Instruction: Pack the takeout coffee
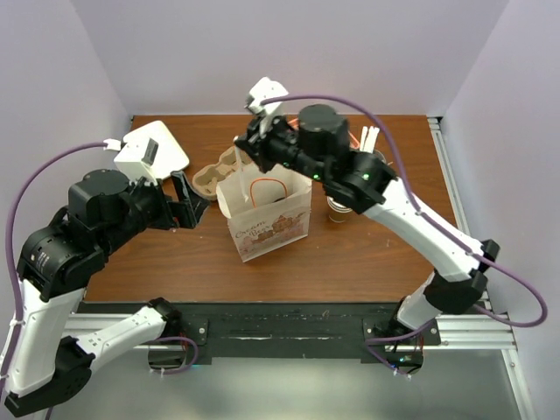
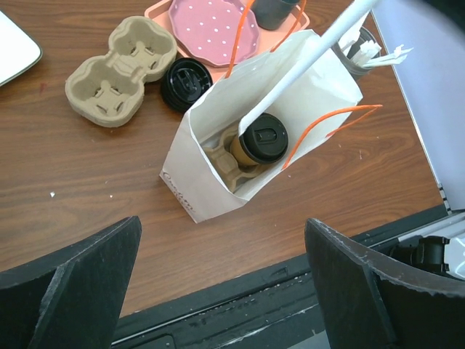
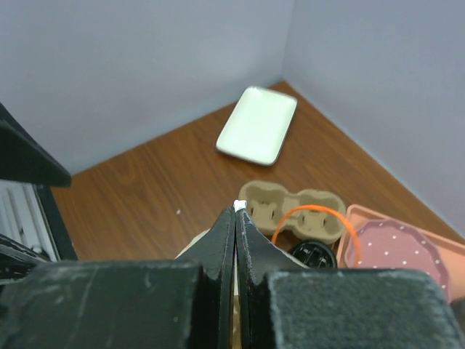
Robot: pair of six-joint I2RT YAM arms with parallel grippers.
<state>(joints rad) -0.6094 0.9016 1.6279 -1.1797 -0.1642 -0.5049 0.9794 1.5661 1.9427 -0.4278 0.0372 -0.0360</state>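
Note:
The takeout coffee [image 2: 263, 137], a brown cup with a black sip lid, stands in a cardboard carrier inside the white paper bag [image 2: 196, 185] with orange handles. A long white paper-wrapped stick [image 2: 305, 62] slants down into the bag, and its lower end lies beside the lid. My right gripper [image 3: 237, 212] is above the bag [image 1: 267, 219], shut on that stick, whose white tip [image 3: 238, 206] shows between the fingertips. My left gripper [image 2: 221, 233] hangs open and empty, left of the bag in the top view [image 1: 188, 203].
An empty two-cup carrier [image 2: 120, 69] and a loose black lid [image 2: 187, 81] lie behind the bag. A pink dotted plate [image 2: 211, 29] sits on an orange tray. A white plate [image 1: 157, 149] is at the back left. A holder of white sticks [image 1: 367, 144] stands right of the bag.

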